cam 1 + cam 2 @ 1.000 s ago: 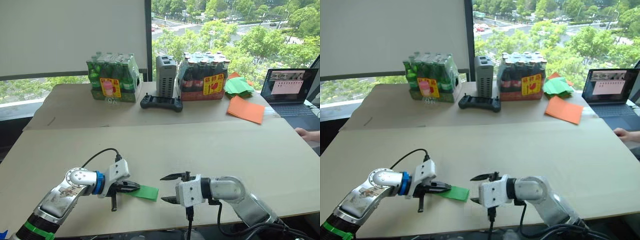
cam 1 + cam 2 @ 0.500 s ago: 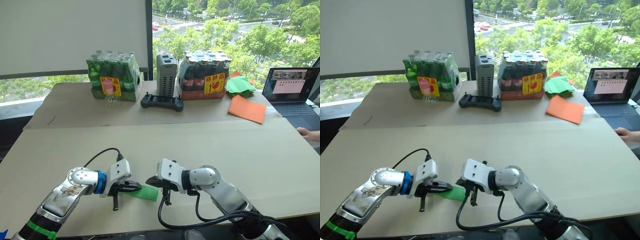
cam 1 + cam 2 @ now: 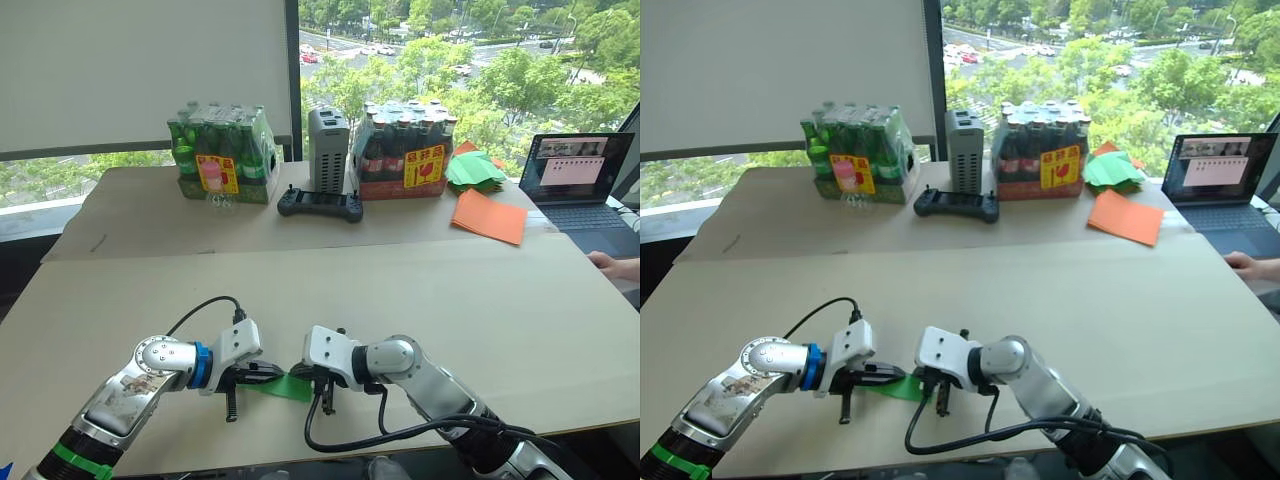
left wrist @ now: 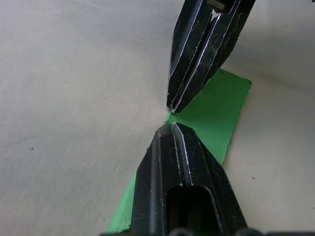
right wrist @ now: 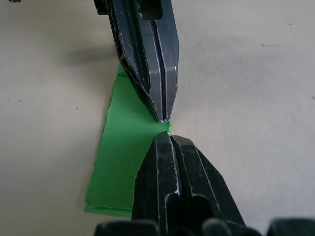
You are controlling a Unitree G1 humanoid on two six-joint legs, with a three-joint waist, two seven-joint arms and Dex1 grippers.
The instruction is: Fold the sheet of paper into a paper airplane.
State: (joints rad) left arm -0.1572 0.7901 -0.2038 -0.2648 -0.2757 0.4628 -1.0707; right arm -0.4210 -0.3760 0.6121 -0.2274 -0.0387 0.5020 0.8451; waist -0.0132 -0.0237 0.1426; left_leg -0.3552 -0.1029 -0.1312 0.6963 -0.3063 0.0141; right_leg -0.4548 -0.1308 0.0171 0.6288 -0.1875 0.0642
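The sheet of paper point(image 3: 286, 388) is a narrow, bright green folded strip lying flat on the tan table near the front edge. My left gripper point(image 3: 276, 373) is shut, with its tip pinching one long edge of the strip. My right gripper point(image 3: 295, 369) is also shut and comes in from the opposite side. In the left wrist view the two sets of fingertips point(image 4: 166, 129) almost meet point to point on that edge of the green paper point(image 4: 216, 110). The paper is pinched between each pair of fingers. The right wrist view shows the strip point(image 5: 120, 157) running beneath both grippers.
At the back stand a pack of green bottles point(image 3: 222, 155), a grey box point(image 3: 328, 150) and a pack of dark bottles point(image 3: 408, 150), with a black controller point(image 3: 320, 203) in front. Orange sheets point(image 3: 490, 215), a green paper heap point(image 3: 478, 168), a laptop point(image 3: 580, 180) and a person's hand point(image 3: 615, 265) are at the right.
My right gripper has swung left from beside the strip to meet the left gripper's tip, and it has gone from open to shut. The left gripper and the paper stayed put.
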